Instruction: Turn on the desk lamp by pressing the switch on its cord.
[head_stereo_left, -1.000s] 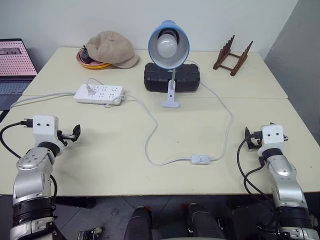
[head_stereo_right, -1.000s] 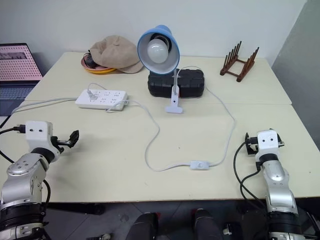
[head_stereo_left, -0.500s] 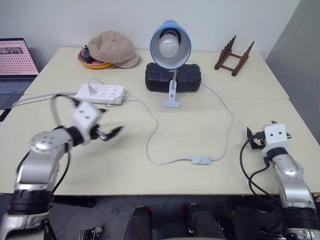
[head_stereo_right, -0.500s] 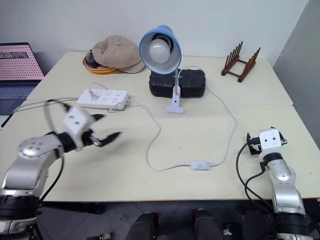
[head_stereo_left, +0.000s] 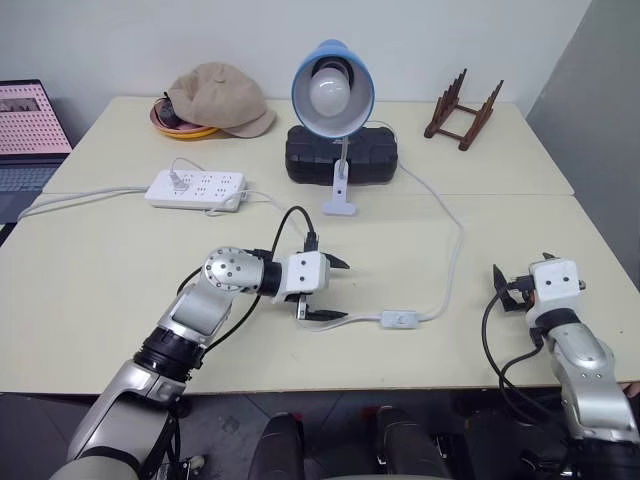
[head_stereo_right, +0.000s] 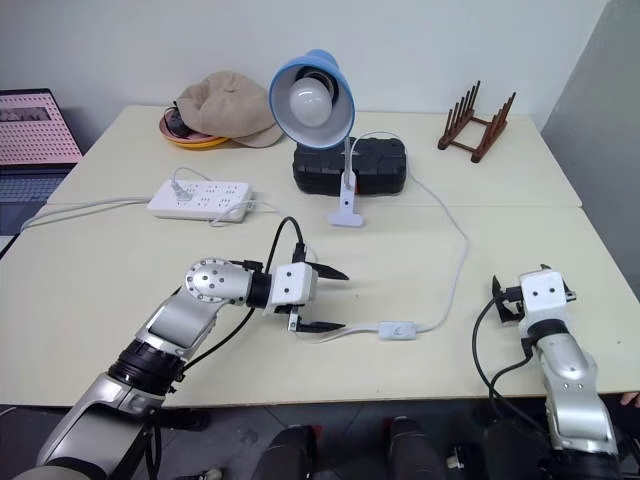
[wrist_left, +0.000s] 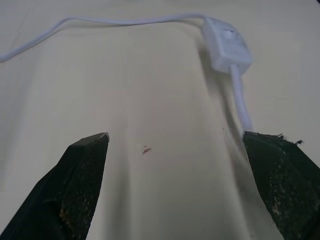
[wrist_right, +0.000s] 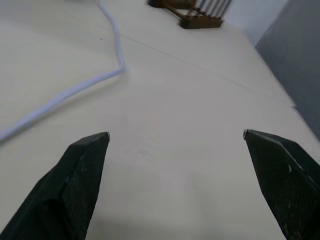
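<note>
Left claw, fingers apart, sits mid-frame; the switch lies just right of it, long axis left-right. Right claw, also apart, is farther

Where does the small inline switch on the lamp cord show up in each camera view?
Left eye view: the switch lies on the table's near middle, just right of the open left end effector.
Right eye view: same spot, near edge, right of centre.
Left wrist view: ahead, beyond the fingertips.
Right wrist view: not in it.
Shared landmark: the cord, also in both wrist views.
</note>
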